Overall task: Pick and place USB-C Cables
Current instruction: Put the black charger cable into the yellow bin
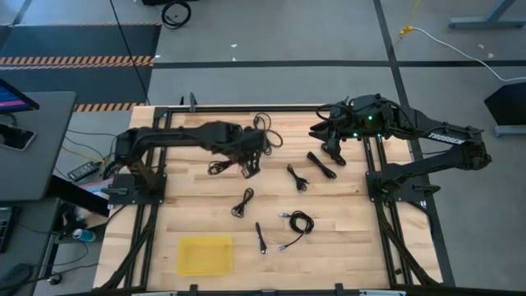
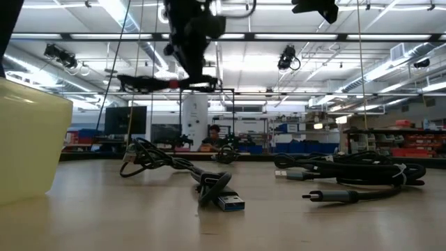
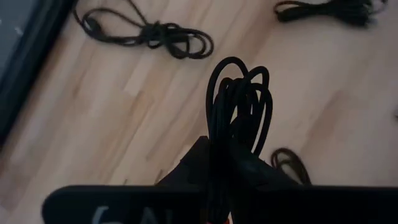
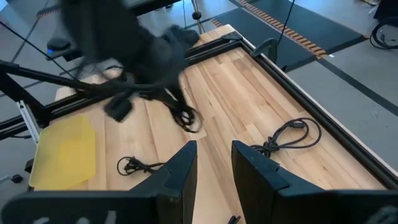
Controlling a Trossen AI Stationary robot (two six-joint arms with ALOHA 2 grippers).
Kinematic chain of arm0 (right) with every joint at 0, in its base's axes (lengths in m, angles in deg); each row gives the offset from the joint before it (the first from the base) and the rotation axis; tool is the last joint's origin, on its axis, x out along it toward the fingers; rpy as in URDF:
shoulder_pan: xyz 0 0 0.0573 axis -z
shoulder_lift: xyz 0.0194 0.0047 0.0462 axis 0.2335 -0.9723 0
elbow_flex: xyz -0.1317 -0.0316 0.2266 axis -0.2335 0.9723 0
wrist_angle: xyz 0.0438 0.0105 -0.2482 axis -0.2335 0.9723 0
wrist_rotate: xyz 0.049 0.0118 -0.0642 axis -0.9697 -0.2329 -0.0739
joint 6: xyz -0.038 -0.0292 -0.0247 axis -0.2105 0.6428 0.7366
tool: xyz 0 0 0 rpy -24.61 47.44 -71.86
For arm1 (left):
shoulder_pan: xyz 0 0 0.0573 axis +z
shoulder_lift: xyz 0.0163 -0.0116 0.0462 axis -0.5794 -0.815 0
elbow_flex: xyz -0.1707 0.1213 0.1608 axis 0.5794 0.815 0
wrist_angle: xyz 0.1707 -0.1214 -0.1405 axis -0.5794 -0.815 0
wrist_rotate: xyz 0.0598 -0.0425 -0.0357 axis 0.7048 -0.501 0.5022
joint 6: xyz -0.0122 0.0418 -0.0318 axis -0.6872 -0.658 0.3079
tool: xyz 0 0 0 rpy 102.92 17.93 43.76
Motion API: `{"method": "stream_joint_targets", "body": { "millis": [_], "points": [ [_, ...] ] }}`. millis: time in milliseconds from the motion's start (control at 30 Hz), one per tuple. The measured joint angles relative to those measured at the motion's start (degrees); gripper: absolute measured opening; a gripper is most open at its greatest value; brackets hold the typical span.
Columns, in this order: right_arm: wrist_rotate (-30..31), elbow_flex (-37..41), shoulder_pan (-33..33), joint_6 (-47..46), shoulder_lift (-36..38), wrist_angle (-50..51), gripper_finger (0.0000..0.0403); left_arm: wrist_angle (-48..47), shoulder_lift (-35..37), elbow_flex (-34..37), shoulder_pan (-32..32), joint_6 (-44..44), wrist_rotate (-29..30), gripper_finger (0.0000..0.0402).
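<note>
While the right gripper's jaws stand empty, the left gripper clamps a coiled cable.

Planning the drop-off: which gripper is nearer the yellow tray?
Left. The left gripper, jaws shut on a coiled cable, is up-table from the yellow tray. The right gripper sits farther, across the table.

Table: USB-C cables scattered about centre; yellow tray at seven o'clock; left gripper (cable bundle clamped) near centre; right gripper at one o'clock.
</note>
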Motion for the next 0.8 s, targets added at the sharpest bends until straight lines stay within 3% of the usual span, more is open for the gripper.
{"method": "stream_joint_targets", "body": {
  "millis": [200, 400, 567, 800],
  "points": [
    [-0.03, 0.0, 0.02, -0.06, 0.0, 0.16, 0.0105, 7.59, -0.11, 10.02, 2.83, 1.36, -6.43, 0.0029],
    [-0.1, 0.0, 0.02, -0.42, 0.0, 0.16, 0.0105, 16.9, -0.14, 21.57, 2.77, 5.47, -7.7, 0.0029],
    [-0.08, 0.0, 0.0, -0.44, 0.0, -0.08, 0.0105, 22.09, -0.07, 26.34, 3.07, 7.51, -7.61, 0.0029],
    [-0.06, 0.0, 0.0, -0.46, 0.0, -0.24, 0.0105, 24.2, -0.1, 27.63, 3.12, 8.51, -7.6, 0.0029]
  ]
}}
